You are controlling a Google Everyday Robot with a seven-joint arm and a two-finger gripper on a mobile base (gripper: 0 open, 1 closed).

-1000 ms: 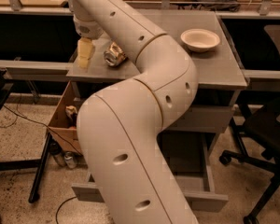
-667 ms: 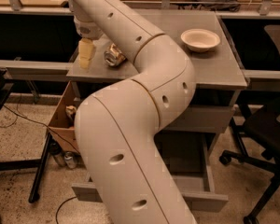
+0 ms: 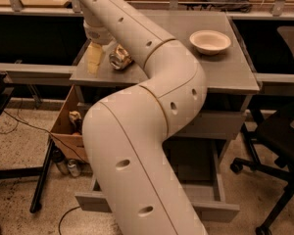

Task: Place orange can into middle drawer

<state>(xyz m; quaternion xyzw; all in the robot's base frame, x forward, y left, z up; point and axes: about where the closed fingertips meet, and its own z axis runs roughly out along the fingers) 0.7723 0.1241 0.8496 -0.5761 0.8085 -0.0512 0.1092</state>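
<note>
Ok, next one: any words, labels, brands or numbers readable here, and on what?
None can be read.
Dented coppery orange can on the grey table top: whitish patches on its side, too blurred to read as print.
Cream gripper, just left of that can near the table's left edge: no marking shows.
White round bowl: plain.

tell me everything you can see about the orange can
The orange can is small, dented and shiny, coppery with pale patches, and looks like metal. It rests on the grey cabinet top near the left front corner and seems tilted rather than upright. The arm crosses in front and hides its right side. The gripper hangs just left of it, low over the top; whether the two touch cannot be told.
</note>
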